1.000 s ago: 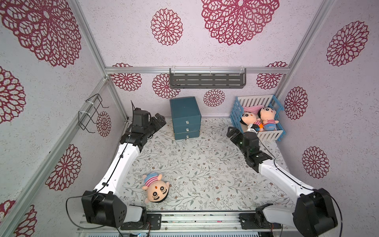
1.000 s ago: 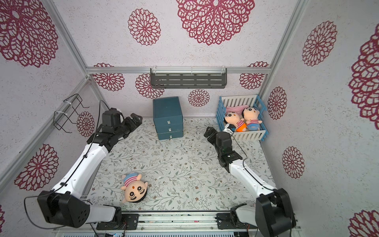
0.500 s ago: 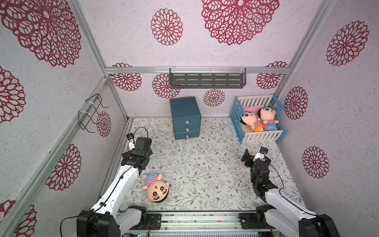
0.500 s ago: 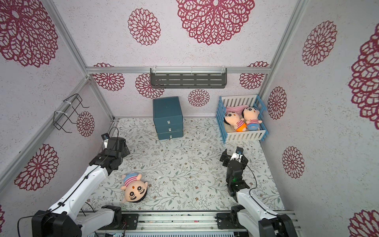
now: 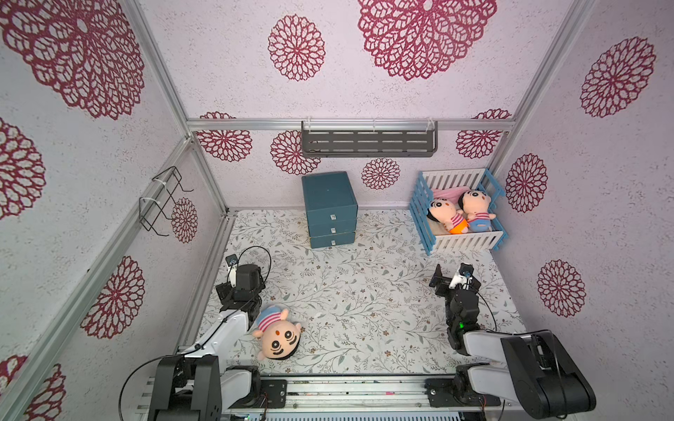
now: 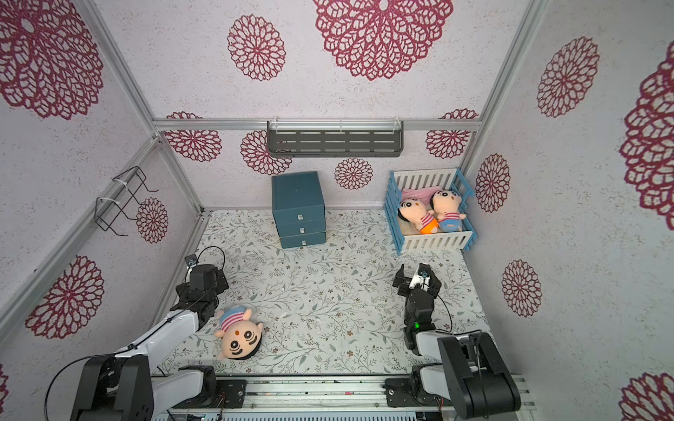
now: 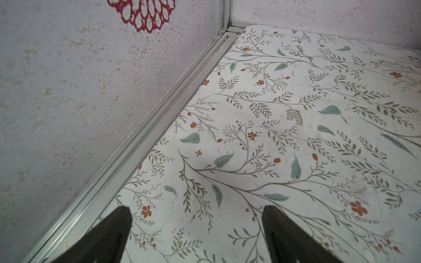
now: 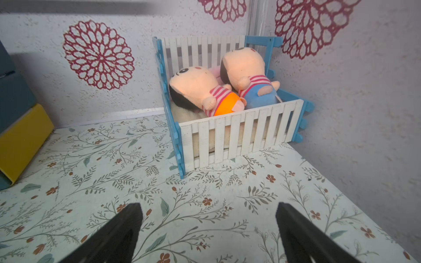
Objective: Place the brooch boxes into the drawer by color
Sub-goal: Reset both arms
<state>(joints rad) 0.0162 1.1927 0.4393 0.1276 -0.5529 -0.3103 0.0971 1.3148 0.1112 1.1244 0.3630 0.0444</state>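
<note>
Two grippers: left gripper [image 7: 196,208], right gripper [image 8: 208,206]. One drawer cabinet [image 5: 330,198] of three stacked drawers, with three silvery pulls [image 5: 332,217], well ahead of both grippers. Three plush dolls: lone doll [image 5: 278,337] near the left gripper; orange-shorts doll [image 5: 446,215] and blue-shorts doll [image 5: 475,208] ahead of the right gripper. One crib [image 5: 463,242] around that pair. One grey wall shelf [image 5: 368,144]. One wire rack [image 5: 160,204].
</note>
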